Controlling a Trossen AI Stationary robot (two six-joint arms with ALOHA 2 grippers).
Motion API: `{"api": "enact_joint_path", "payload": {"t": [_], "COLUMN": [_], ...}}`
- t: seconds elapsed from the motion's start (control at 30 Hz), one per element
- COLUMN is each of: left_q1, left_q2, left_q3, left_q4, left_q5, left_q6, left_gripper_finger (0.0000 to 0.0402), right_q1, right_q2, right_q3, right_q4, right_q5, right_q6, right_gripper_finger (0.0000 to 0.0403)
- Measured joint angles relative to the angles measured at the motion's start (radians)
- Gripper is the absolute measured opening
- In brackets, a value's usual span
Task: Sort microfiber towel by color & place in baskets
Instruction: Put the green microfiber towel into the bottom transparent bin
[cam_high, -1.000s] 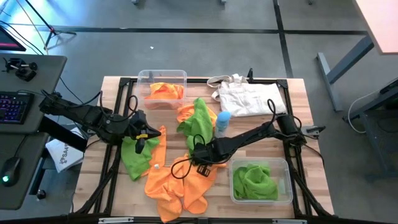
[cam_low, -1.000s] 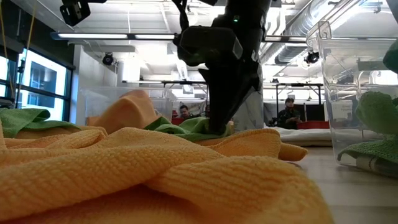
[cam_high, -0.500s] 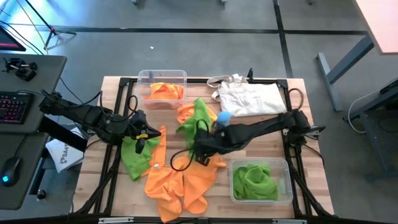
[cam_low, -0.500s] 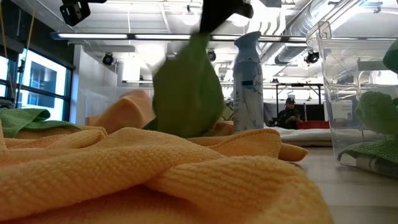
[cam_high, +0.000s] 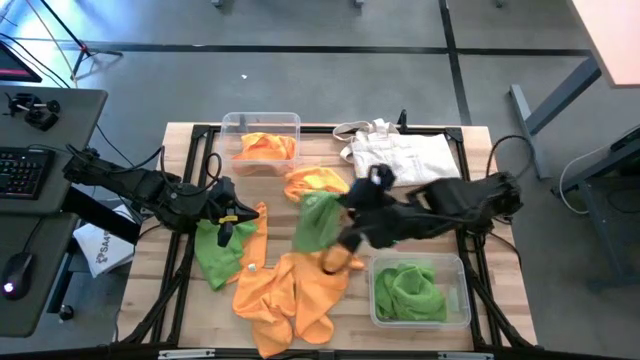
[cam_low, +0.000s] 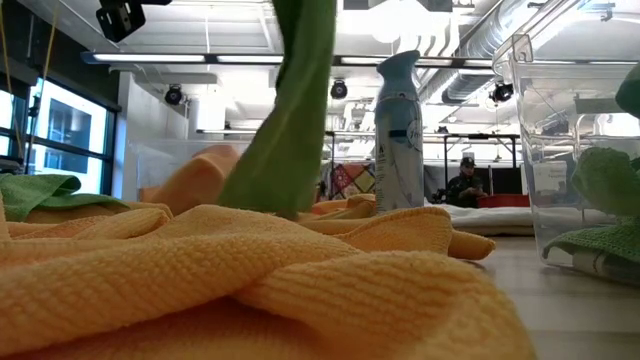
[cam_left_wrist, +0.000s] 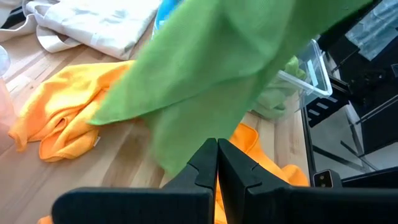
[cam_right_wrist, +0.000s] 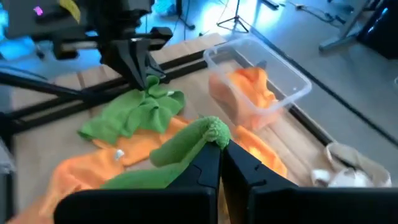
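Green towel lifted
My right gripper (cam_right_wrist: 219, 163) clamps a green towel (cam_high: 318, 222) above the orange pile (cam_high: 290, 290); my arm hides the bottle.

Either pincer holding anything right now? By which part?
Right pincer is shut on a green towel, pinching a bunched fold at its top; the rest hangs above the table. Left pincer is shut, tip above another green towel; a hold cannot be told.

Orange towels (cam_low: 250, 290): looped, nubbly cloth, matt. Green towel (cam_high: 318, 222): same soft weave. Baskets (cam_high: 462, 290): clear glossy plastic. Table (cam_high: 480, 160): pale wood planks, seemingly smooth. Tote bag (cam_high: 400, 158): white cloth. Bottle (cam_low: 397, 135): smooth plastic
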Motion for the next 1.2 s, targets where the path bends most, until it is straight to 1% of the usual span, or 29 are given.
{"api": "enact_joint_path", "payload": {"t": [0.17, 0.43, 0.53, 0.63, 0.8, 1.0, 1.2], "left_q1": [0.0, 0.0, 0.0, 0.0, 0.0, 0.0, 0.0], "left_q2": [0.0, 0.0, 0.0, 0.0, 0.0, 0.0, 0.0], "left_q3": [0.0, 0.0, 0.0, 0.0, 0.0, 0.0, 0.0], "left_q4": [-0.001, 0.0, 0.0, 0.0, 0.0, 0.0, 0.0], "left_q5": [0.0, 0.0, 0.0, 0.0, 0.0, 0.0, 0.0], "left_q6": [0.003, 0.003, 0.003, 0.003, 0.003, 0.002, 0.002], "left_gripper_finger": [0.0, 0.0, 0.0, 0.0, 0.0, 0.0, 0.0], "right_q1": [0.102, 0.32, 0.4, 0.464, 0.545, 0.6, 0.629], "right_q2": [-0.076, -0.157, -0.183, -0.205, -0.225, -0.229, -0.231], "right_q3": [-0.008, -0.009, -0.009, -0.009, -0.009, -0.009, -0.038], "right_q4": [-0.141, -0.301, -0.29, -0.293, -0.293, -0.293, -0.292], "right_q5": [0.1, 0.202, 0.226, 0.223, 0.115, -0.085, -0.281], "right_q6": [0.202, 0.478, 0.502, 0.565, 0.647, 0.772, 0.975], "right_gripper_finger": [0.0, 0.0, 0.0, 0.0, 0.0, 0.0, 0.0]}}
